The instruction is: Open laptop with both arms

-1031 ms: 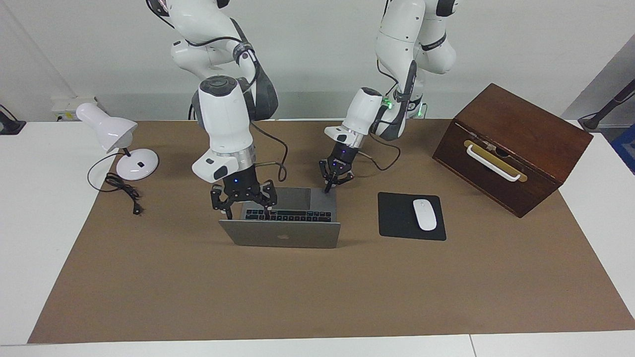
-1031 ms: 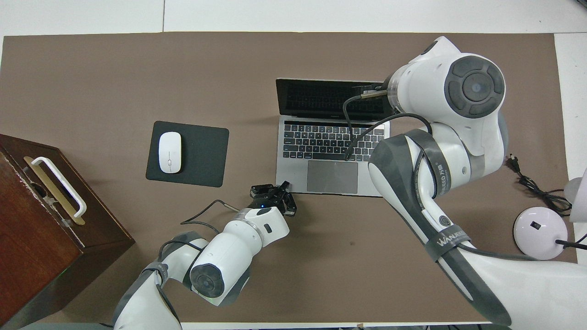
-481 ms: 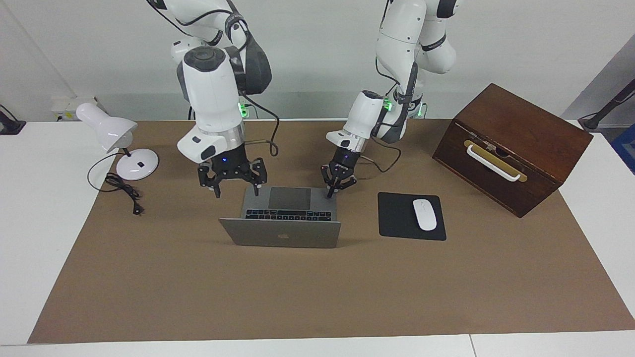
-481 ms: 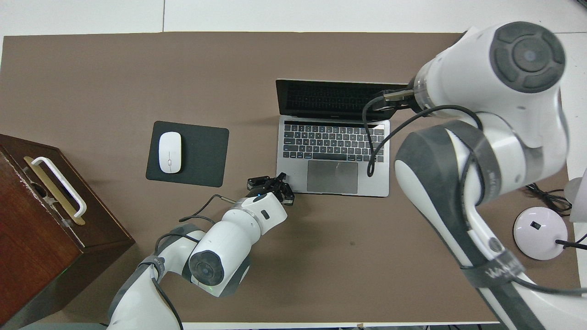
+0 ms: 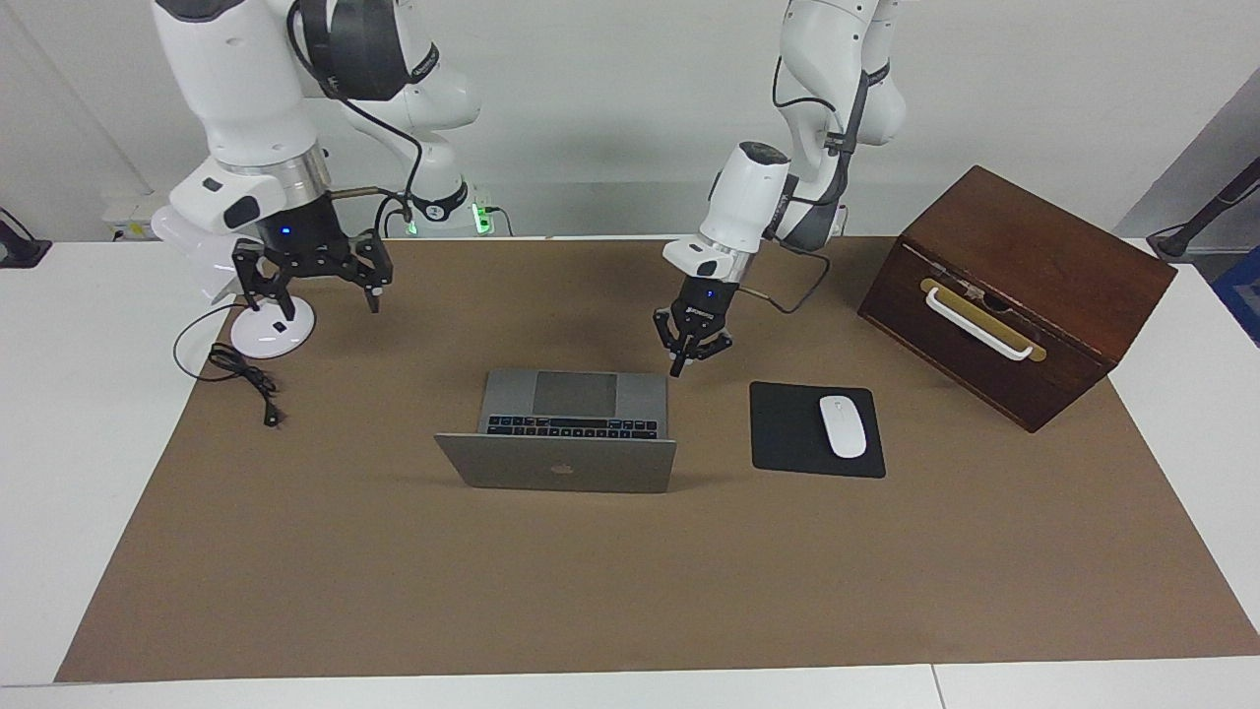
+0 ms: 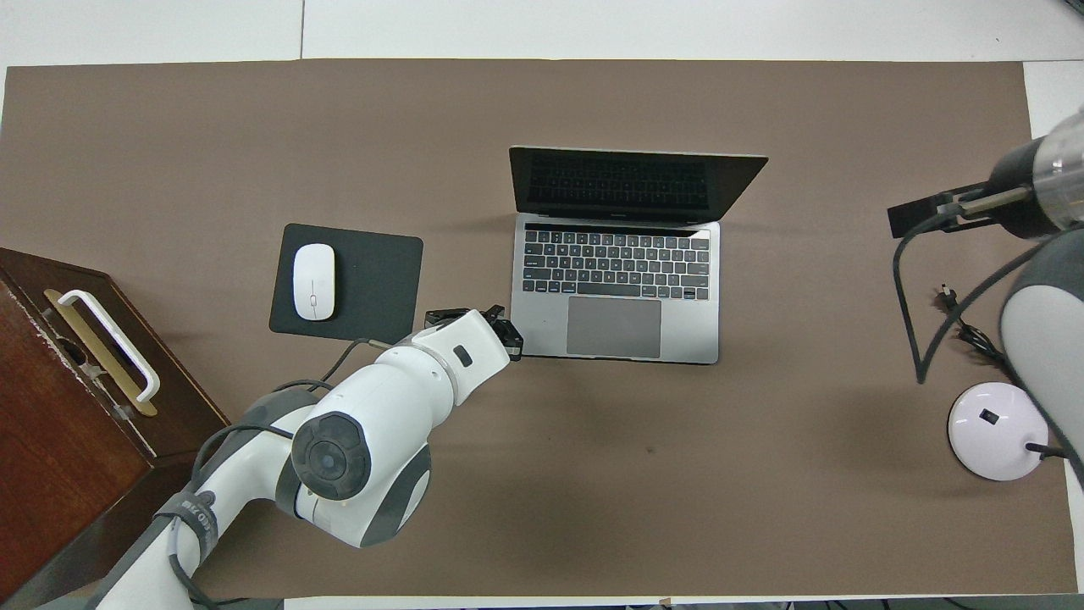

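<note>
The silver-grey laptop (image 5: pixel 556 463) (image 6: pixel 618 280) stands open on the brown mat, its lid upright with the logo facing away from the robots and the keyboard and trackpad bare. My left gripper (image 5: pixel 679 366) is shut on nothing and hangs just above the mat, beside the laptop's base corner nearest the robots, toward the left arm's end. In the overhead view the left gripper (image 6: pixel 476 318) is mostly covered by its own wrist. My right gripper (image 5: pixel 317 286) is open wide, empty, raised well clear of the laptop and over the mat next to the lamp.
A black mouse pad (image 5: pixel 787 433) (image 6: pixel 373 280) with a white mouse (image 5: pixel 843 425) (image 6: pixel 313 281) lies beside the laptop. A dark wooden box (image 5: pixel 1014 290) (image 6: pixel 76 407) with a white handle sits at the left arm's end. A white desk lamp (image 5: pixel 266 330) (image 6: pixel 995 430) and its cord (image 5: pixel 241 379) are at the right arm's end.
The right arm has lifted off the laptop's keyboard area and swung away toward the lamp, gripper still open. The left gripper rose slightly off the laptop's corner. The laptop's lid stays up.
</note>
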Motion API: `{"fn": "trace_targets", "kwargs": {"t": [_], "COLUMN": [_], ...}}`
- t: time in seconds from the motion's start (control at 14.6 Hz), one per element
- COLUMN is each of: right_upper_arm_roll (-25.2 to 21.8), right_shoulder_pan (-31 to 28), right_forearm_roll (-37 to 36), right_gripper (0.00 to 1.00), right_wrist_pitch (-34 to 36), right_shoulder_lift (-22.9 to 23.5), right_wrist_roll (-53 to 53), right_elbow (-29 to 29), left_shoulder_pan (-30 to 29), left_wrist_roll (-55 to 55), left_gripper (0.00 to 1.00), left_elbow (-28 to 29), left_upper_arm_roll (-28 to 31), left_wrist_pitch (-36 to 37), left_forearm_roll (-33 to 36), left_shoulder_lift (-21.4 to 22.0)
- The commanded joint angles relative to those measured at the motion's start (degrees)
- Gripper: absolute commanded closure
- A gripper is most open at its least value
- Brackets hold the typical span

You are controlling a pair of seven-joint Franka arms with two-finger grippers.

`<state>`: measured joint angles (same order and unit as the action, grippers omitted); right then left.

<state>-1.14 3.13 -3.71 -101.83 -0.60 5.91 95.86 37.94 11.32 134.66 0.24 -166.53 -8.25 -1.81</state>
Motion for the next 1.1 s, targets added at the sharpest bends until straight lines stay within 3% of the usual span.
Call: {"fn": "trace_targets", "kwargs": {"t": [0.0, 0.41, 0.69, 0.96, 1.03], "right_upper_arm_roll": [0.6, 0.5, 0.8, 0.9, 0.9], "right_shoulder_pan": [-3.8, -6.0, -5.6, -5.5, -5.6], "right_forearm_roll": [1.3, 5.2, 5.3, 5.4, 5.4], "right_gripper": [0.00, 0.00, 0.00, 0.00, 0.00], "right_wrist_pitch": [-0.8, -2.3, -3.2, -4.0, -3.9], "right_shoulder_lift": [-4.0, -6.0, -5.9, -5.7, -5.7], "right_wrist_roll": [3.4, -1.3, -2.9, -5.1, -4.9], "right_elbow": [6.3, 10.8, 10.6, 10.7, 10.7], "left_shoulder_pan": [-2.1, -10.9, -18.1, -25.2, -26.4], "left_wrist_roll": [-0.5, -5.5, -11.6, -18.8, -19.0], "left_gripper": [1.00, 1.00, 1.00, 1.00, 0.81], "left_elbow": [-3.9, -9.8, -17.4, -20.6, -20.6], "left_upper_arm_roll": [-0.1, -0.2, -0.1, -0.2, -0.2], "left_wrist_pitch": [11.5, 34.2, 49.4, 56.7, 57.3], "left_forearm_roll": [-0.7, -0.4, 0.0, 0.4, 0.4], "left_shoulder_lift": [2.6, 10.2, 11.7, 13.0, 13.3]}}
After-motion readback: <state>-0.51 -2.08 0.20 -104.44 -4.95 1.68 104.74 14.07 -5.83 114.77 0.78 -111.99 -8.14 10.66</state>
